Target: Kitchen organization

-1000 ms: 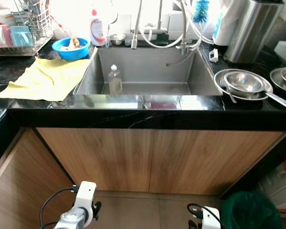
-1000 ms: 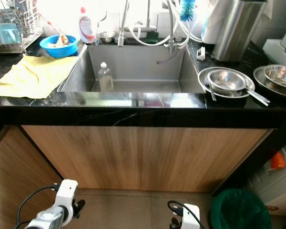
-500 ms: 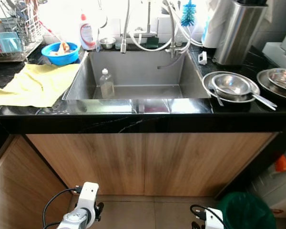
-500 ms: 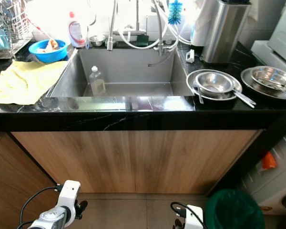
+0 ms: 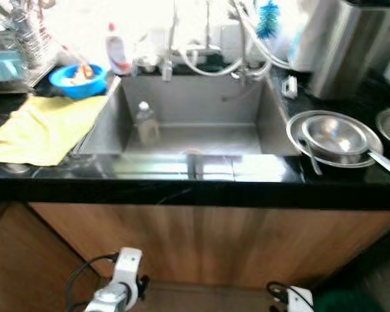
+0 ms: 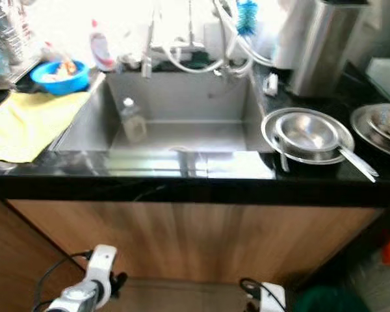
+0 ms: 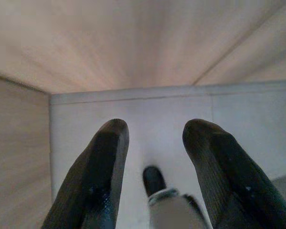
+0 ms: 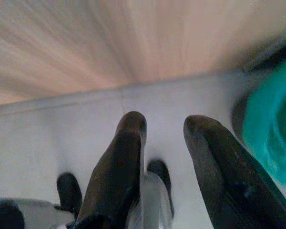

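Observation:
A steel sink is set in a black counter, and a clear plastic bottle stands upright inside it. Left of the sink lies a yellow cloth, with a blue bowl and a white dish-soap bottle behind it. Right of the sink are stacked steel bowls with a long utensil across them. Both arms hang low in front of the wooden cabinet doors. My left gripper and my right gripper are open over the pale floor, with nothing between the fingers.
A dish rack stands at the back left. At the back right are a tall steel canister and a blue brush. More steel dishes sit at the far right. A green bin stands on the floor by my right gripper.
The whole picture has shifted and blurred, and the counter now looks larger and lower, so the camera has moved. Nothing on the counter has moved. Both arms still hang low.

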You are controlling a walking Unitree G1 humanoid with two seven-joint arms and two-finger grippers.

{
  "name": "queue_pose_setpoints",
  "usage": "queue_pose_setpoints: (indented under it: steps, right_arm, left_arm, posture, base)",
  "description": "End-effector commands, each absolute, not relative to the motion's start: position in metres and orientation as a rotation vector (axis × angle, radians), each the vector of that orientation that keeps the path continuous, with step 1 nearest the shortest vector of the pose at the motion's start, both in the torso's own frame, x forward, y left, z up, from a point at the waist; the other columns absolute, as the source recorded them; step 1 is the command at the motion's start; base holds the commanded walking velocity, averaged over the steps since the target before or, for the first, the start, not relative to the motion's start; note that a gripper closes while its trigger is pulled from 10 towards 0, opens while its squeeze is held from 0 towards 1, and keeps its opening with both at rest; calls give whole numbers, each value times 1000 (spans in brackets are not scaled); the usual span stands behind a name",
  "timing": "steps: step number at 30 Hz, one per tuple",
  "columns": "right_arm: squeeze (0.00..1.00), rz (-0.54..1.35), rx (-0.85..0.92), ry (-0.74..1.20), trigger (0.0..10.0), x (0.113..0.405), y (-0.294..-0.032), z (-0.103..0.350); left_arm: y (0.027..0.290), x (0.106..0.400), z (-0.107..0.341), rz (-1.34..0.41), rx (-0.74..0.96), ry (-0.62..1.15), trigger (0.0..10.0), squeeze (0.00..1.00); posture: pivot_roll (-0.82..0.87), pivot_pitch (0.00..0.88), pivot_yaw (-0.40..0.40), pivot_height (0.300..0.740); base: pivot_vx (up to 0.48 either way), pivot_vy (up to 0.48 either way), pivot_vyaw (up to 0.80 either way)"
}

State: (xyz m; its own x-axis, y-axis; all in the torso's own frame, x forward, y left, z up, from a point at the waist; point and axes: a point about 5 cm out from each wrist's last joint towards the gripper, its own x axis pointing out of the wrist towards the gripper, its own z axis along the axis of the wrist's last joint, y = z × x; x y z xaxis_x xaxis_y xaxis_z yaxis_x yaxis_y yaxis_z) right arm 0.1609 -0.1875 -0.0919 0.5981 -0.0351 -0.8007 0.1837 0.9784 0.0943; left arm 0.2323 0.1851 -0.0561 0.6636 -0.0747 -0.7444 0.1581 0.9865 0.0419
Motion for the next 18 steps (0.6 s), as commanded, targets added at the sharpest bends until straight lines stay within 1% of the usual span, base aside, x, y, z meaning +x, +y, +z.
queue_pose_setpoints:
  steps: [1,18]
  right_arm:
    - [0,-118,185,943,10000,155,-181,-95]
    - [0,-110,180,948,10000,152,-180,-96]
  left_arm:
    - [190,220,-63,-125,106,881,10000,0]
    - [188,216,-66,-144,109,899,10000,0]
  posture:
    - [-84,0,24,740]
    - [-91,0,28,740]
  base:
    - [0,0,0]
    - [0,0,0]
